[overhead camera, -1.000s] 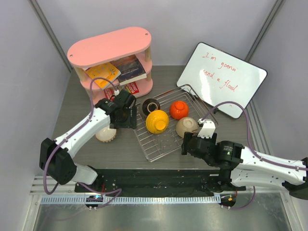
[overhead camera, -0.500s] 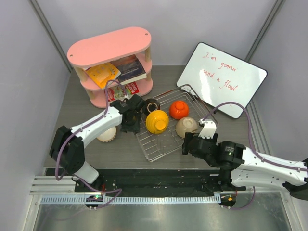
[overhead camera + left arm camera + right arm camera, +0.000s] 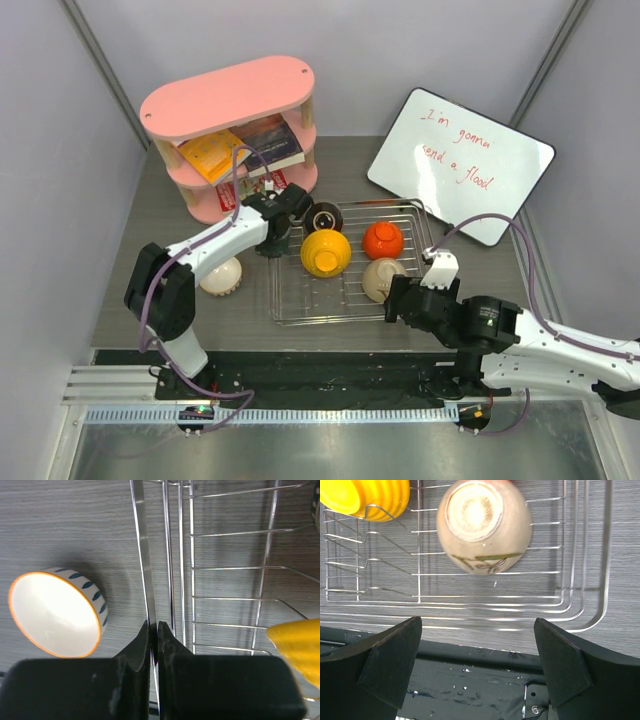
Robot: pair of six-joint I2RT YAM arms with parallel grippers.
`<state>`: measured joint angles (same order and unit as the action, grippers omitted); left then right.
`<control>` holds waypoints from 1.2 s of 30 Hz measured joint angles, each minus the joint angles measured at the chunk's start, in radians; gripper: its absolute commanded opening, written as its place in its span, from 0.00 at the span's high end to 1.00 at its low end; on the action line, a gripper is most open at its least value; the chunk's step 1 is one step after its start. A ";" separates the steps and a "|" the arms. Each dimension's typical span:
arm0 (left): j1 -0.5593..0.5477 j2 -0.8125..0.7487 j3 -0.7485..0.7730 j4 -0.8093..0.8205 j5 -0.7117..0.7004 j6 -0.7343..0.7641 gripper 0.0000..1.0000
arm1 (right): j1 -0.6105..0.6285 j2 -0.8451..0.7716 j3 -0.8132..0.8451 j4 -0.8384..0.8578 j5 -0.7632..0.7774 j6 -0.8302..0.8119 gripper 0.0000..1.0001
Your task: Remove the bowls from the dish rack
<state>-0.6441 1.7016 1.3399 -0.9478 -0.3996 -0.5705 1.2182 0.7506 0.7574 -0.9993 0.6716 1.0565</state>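
The silver wire dish rack (image 3: 320, 300) lies square to the table edge. In it sit a yellow ribbed bowl (image 3: 326, 252), an orange-red bowl (image 3: 383, 240), an upturned cream bowl (image 3: 384, 279) and a dark bowl (image 3: 323, 217). My left gripper (image 3: 284, 240) is at the rack's left side, shut on the rim wire (image 3: 142, 555). A white bowl with an orange rim (image 3: 55, 612) stands on the table left of the rack. My right gripper (image 3: 477, 665) hangs open over the near table edge, short of the cream bowl (image 3: 482, 527), nothing between its fingers.
A pink oval shelf (image 3: 230, 100) with books stands at the back left. A whiteboard (image 3: 460, 165) leans at the back right, close to the rack's far corner. The black base rail (image 3: 320, 375) runs along the near edge.
My left gripper closed on the rack's left rim. The rack swung from a slant to square with the table, its bowls riding along. The right arm shifted slightly.
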 measured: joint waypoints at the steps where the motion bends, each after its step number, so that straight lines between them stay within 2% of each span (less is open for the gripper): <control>1: -0.002 0.009 0.005 -0.006 -0.017 0.016 1.00 | 0.000 -0.006 0.000 -0.005 0.000 0.002 0.00; 8: 0.014 0.024 0.013 -0.012 -0.056 0.058 0.97 | 0.000 -0.024 -0.005 -0.027 0.001 0.013 0.00; 10: 0.028 0.030 0.019 -0.012 -0.057 0.071 0.89 | 0.000 -0.019 -0.005 -0.027 0.001 0.013 0.00; 12: 0.042 0.041 0.031 -0.016 -0.063 0.092 0.63 | 0.000 -0.017 -0.005 -0.027 0.001 0.013 0.00; 13: 0.047 0.048 0.037 -0.021 -0.070 0.108 0.58 | 0.000 -0.017 -0.005 -0.027 0.001 0.013 0.00; 14: 0.052 0.053 0.040 -0.025 -0.081 0.120 0.48 | 0.000 -0.014 -0.005 -0.028 0.001 0.013 0.00; 15: 0.057 0.055 0.040 -0.031 -0.087 0.130 0.45 | 0.000 -0.013 -0.005 -0.027 0.001 0.013 0.00; 17: 0.063 0.055 0.040 -0.042 -0.098 0.139 0.42 | 0.000 -0.013 -0.005 -0.027 0.002 0.013 0.00; 23: 0.069 0.013 0.040 -0.041 -0.097 0.140 0.40 | 0.000 -0.001 -0.005 -0.027 0.007 0.013 0.00; 27: 0.069 -0.071 0.038 -0.027 -0.028 0.155 0.38 | 0.000 0.022 -0.005 -0.027 0.007 0.011 0.00; 31: 0.070 -0.199 0.004 0.049 0.162 0.192 0.28 | 0.000 0.044 -0.005 -0.025 0.007 0.004 0.00; 32: 0.069 -0.230 -0.013 0.073 0.212 0.198 0.23 | 0.000 0.048 -0.005 -0.024 0.007 0.003 0.00; 36: 0.069 -0.310 -0.072 0.161 0.404 0.238 0.19 | 0.000 0.066 -0.005 -0.016 0.006 -0.001 0.00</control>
<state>-0.5747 1.3918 1.2675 -0.7864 0.0040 -0.3328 1.2182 0.8162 0.7525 -1.0149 0.6781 1.0554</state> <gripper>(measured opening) 0.793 0.996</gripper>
